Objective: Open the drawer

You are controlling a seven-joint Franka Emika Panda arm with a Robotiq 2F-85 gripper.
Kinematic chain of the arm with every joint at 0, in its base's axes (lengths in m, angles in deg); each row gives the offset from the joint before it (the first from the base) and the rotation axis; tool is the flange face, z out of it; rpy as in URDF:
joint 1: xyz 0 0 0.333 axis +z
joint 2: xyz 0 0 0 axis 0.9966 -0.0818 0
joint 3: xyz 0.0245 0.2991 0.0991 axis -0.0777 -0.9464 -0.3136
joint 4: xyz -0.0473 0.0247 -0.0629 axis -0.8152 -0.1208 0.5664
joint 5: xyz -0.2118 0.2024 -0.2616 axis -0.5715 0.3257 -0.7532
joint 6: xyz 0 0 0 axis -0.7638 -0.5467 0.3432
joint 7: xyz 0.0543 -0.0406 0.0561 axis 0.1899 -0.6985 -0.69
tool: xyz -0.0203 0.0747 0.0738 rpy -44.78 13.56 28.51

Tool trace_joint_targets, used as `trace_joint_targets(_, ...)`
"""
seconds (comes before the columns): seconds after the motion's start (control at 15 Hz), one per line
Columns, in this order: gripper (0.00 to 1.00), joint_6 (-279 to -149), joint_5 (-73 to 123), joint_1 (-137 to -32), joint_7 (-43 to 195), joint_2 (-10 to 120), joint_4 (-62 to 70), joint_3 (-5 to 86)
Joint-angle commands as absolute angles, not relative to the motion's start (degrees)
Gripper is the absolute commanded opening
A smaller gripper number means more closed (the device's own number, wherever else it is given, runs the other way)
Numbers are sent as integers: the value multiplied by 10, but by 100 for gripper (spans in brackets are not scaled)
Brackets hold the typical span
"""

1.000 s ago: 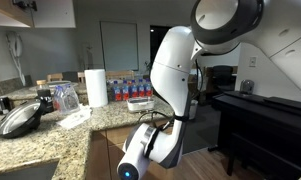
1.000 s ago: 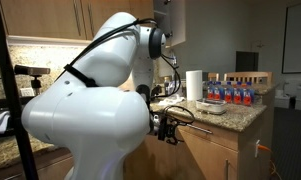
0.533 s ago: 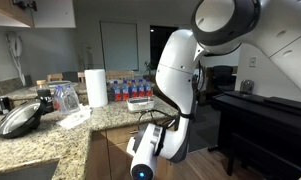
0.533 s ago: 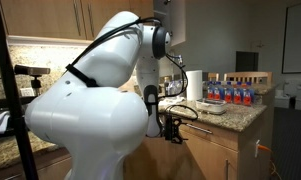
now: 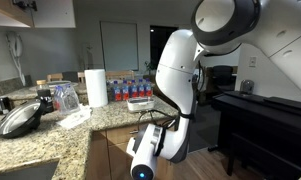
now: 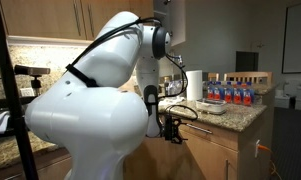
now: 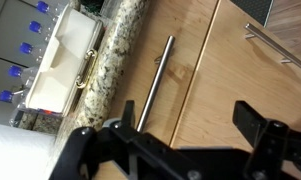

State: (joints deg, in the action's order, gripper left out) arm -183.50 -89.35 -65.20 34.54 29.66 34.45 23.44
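The jaws of the gripper (image 7: 180,140) are wide open and hold nothing. In the wrist view they are the two dark shapes at the bottom, one low on the left and one low on the right, with bare wood between them. Just above the left jaw is the low end of the silver handle (image 7: 156,84). The handle is a long thin bar that runs up the middle of the frame and leans a little to the right. It sits on the drawer (image 7: 188,60), which looks shut, tucked under the stone counter (image 7: 115,60) on the left. To pull it open, the jaws should go forward until they sit on each side of the bar, across its long way. In an exterior view the white arm (image 5: 175,70) bends down low beside the counter, with its wrist pointing at the cabinet front.
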Motion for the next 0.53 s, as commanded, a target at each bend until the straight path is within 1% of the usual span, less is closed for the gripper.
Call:
trace_joint_targets(0.0, 100, -1825, -900, -671, 351, 293, 344, 215)
trace_joint_targets(0.13, 100, -1828, -906, -671, 356, 294, 352, 216)
trace_joint_targets(0.47, 100, -1929, -1023, -712, 340, 312, 414, 221)
